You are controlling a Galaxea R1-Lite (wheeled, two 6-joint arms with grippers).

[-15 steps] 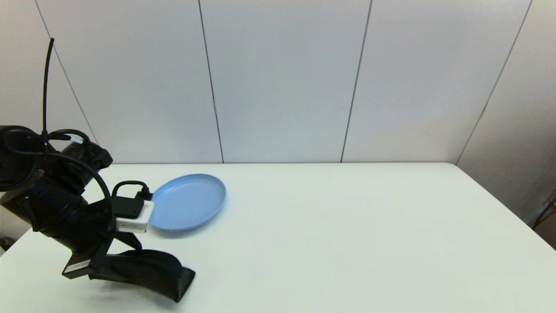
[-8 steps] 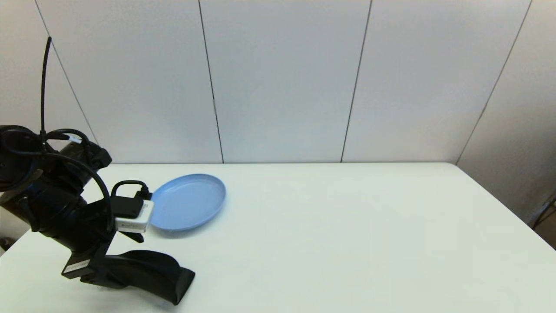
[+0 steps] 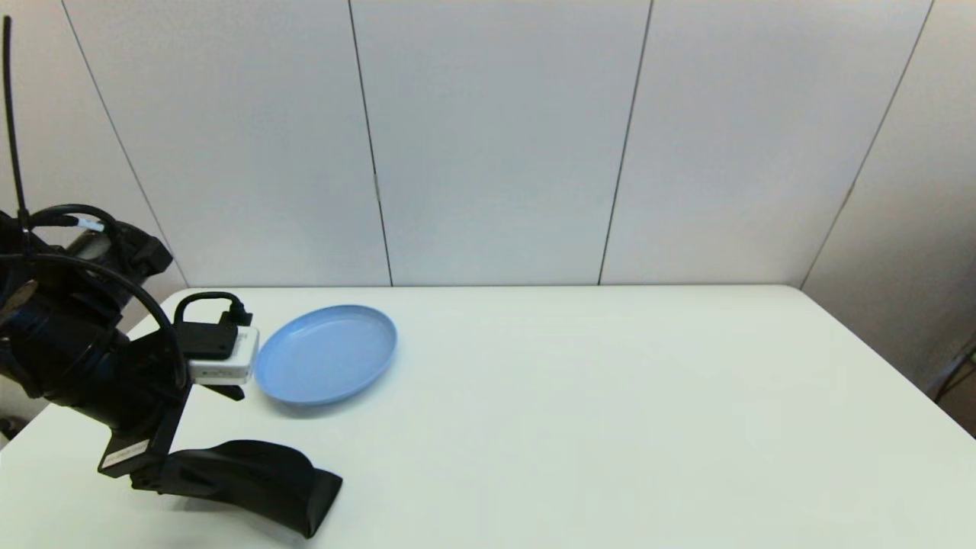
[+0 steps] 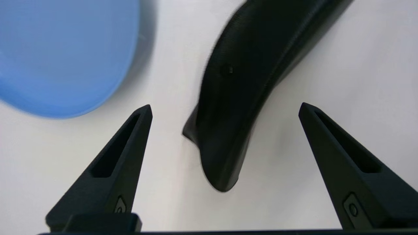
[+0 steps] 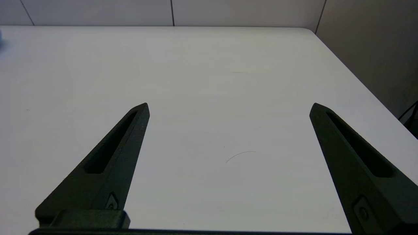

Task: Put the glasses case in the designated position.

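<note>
white counter (image 3: 610, 427) under grey wall panels. glasses case (image 3: 252, 482) lies at 7 o'clock, near the blue plate (image 3: 328, 354). left end effector (image 4: 225, 109) hangs over it, spread wide, holding nothing. case looks soft and light; take its middle. right end effector (image 5: 228, 107) also open, parked.

Even bright light, soft shadows

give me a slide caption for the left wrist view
Open left gripper above the black glasses case on the white table, beside the blue plate.

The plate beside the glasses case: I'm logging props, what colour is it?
Plain light blue, no pattern; the plate shows best in the head view.
</note>
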